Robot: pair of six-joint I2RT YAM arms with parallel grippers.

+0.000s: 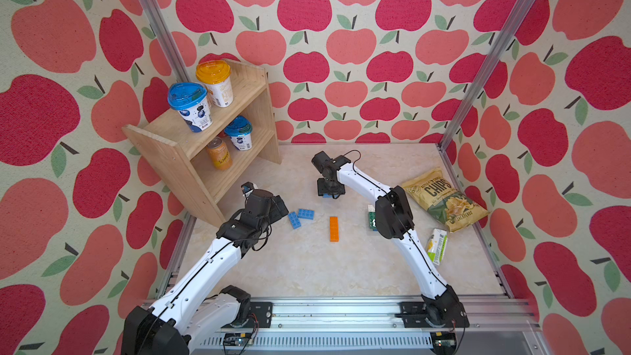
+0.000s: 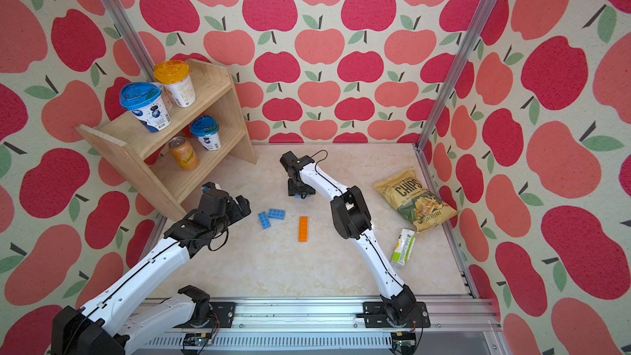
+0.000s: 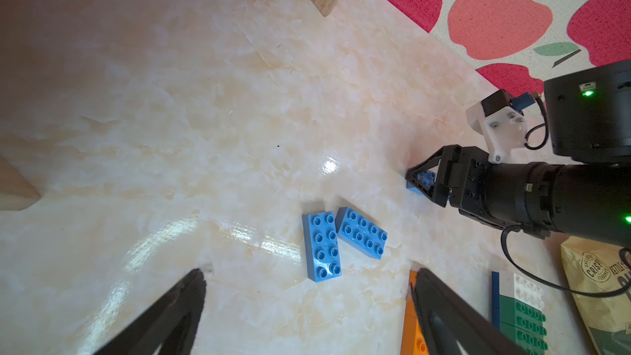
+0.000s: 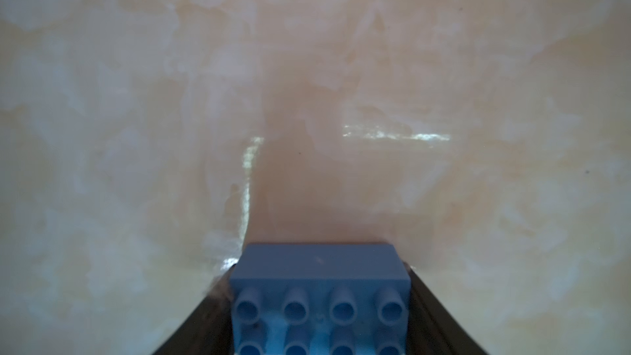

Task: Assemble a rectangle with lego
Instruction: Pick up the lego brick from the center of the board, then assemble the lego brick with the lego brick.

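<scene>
My right gripper (image 1: 330,193) points down near the middle back of the table, shut on a blue lego brick (image 4: 321,298) that rests on or just above the surface; the left wrist view shows this brick (image 3: 424,179) between the fingers. Two loose blue bricks (image 1: 293,220) (image 1: 306,214) lie touching, just right of my left gripper (image 1: 284,210), which hovers open and empty (image 3: 307,273). An orange lego strip (image 1: 334,229) lies at mid-table. A green, white and blue lego stack (image 3: 520,312) sits partly hidden behind the right arm's elbow (image 1: 371,217).
A wooden shelf (image 1: 177,151) with yoghurt cups and a can stands at the back left, close to the left arm. A chips bag (image 1: 444,199) and a small green-white packet (image 1: 437,244) lie along the right edge.
</scene>
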